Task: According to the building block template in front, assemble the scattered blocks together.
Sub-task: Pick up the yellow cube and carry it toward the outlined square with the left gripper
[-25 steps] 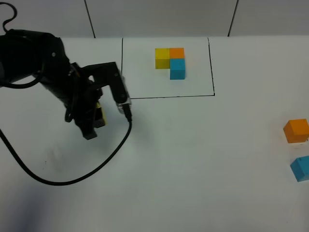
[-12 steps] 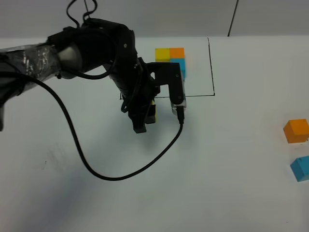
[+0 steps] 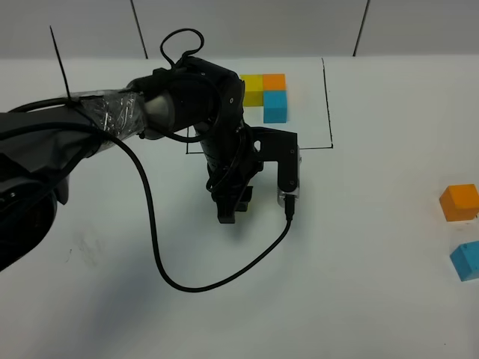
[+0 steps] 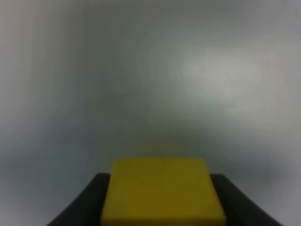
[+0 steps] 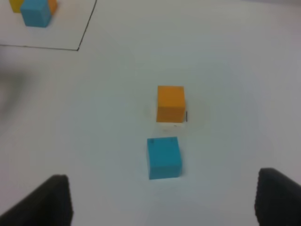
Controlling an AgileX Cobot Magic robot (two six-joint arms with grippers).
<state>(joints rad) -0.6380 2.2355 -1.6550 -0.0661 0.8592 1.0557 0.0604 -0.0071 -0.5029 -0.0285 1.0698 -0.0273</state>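
Observation:
The building block template (image 3: 264,93), an L of yellow, orange and light blue cubes, sits inside a thin black outline at the back of the table. Below that outline, near the table's middle, my left gripper (image 3: 230,208) points down. It is shut on the yellow block (image 4: 162,192), which fills the gap between its dark fingers (image 4: 84,207). The orange block (image 3: 459,202) and the light blue block (image 3: 465,260) lie at the far right edge. My right gripper (image 5: 164,200) hovers open near the blue block (image 5: 163,157), with the orange block (image 5: 170,103) just beyond it.
A black cable (image 3: 187,280) loops from the left arm down over the white table (image 3: 359,299). The left arm's bulk (image 3: 172,105) covers the outline's left side. A grey wall runs behind the table.
The left arm has swung from the table's left side to the middle, just below the outline, carrying the yellow block. The orange and blue blocks have not moved.

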